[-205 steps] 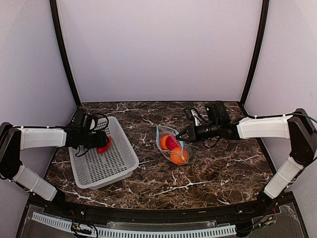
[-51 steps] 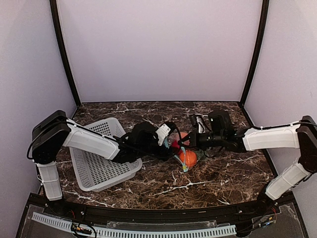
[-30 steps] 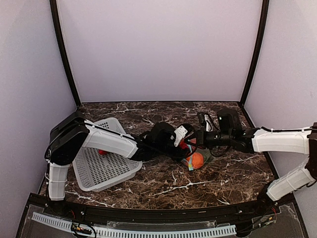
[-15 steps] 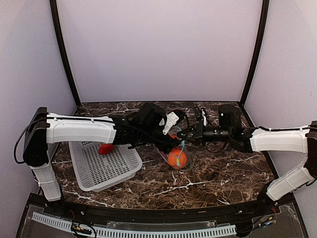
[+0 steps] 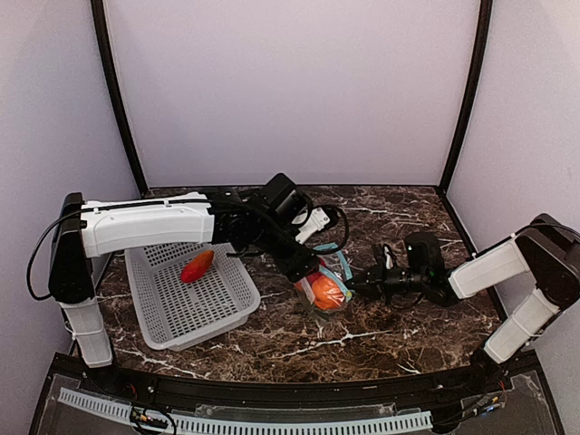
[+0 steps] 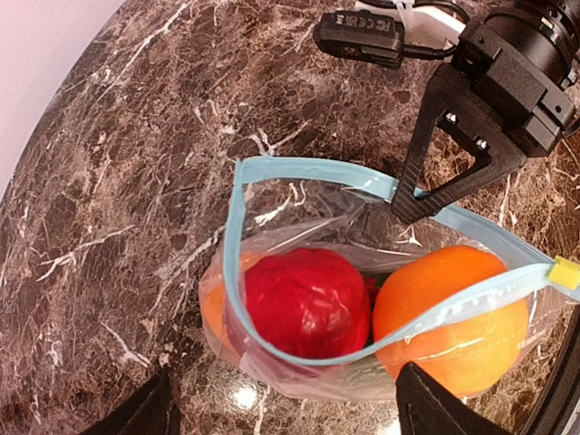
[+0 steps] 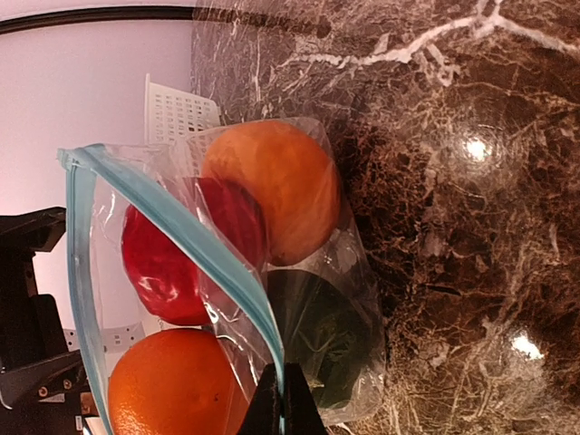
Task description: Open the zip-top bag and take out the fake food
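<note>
The zip-top bag (image 5: 328, 292) lies on the marble table with its mouth open, and its blue-teal zip strip (image 6: 299, 169) forms a loop. Inside it are a round red piece (image 6: 304, 304), two oranges (image 6: 453, 317) (image 7: 272, 186) and a dark green piece (image 7: 317, 335). My left gripper (image 5: 311, 268) hovers open and empty just above the bag's mouth (image 6: 285, 403). My right gripper (image 5: 356, 284) is shut on the zip strip's far lip (image 7: 283, 399). The elongated red-orange piece (image 5: 197, 265) lies in the white basket (image 5: 213, 313).
The white perforated basket stands left of the bag, under my left forearm, and its corner shows in the right wrist view (image 7: 177, 113). The table's back wall and black corner posts (image 5: 460, 100) bound the area.
My left arm has swung back from the basket to above the bag's mouth. My right gripper has moved lower and nearer, still holding the zip strip, and the bag shifted with it.
</note>
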